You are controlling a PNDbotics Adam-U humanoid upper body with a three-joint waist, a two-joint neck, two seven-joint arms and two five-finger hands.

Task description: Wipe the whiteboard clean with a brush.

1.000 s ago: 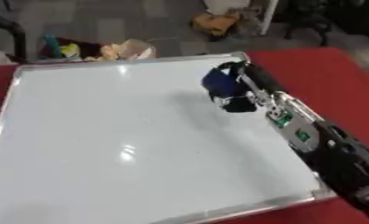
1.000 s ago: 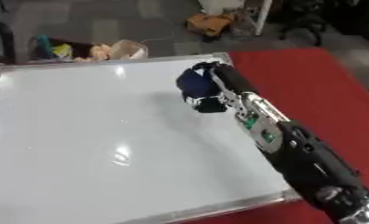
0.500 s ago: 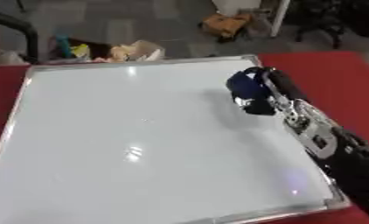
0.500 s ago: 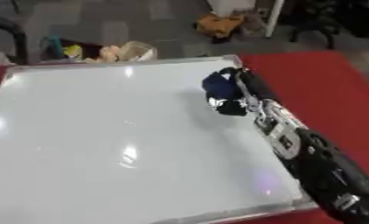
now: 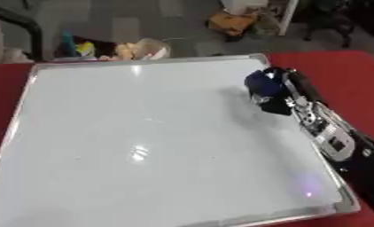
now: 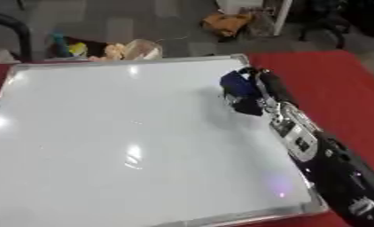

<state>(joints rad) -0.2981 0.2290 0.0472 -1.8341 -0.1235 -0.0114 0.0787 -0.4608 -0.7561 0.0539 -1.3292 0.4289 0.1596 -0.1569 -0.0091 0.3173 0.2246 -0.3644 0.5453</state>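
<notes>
Left eye view: whiteboard [image 5: 143, 137] lies flat on red table [image 5: 337, 71], surface looks blank, only glare spots, no marks I can make out. Right hand [image 5: 277, 95] is at the far-right part of the board, near the top-right corner, fingers curled round a dark blue brush [image 5: 261, 84] that sits on or just above the board; contact can't be told. Left hand not seen. Right eye view: same grasp, brush at the hand's left side, arm running along the board's right edge to the lower right; clutter on the floor beyond the far edge. Step, by my read: mid-wipe w/ brush at the right margin. Next prob. calls for keeping the brush flat and sweeping leftward across the untouched middle, w/o sliding off the frame.
</notes>
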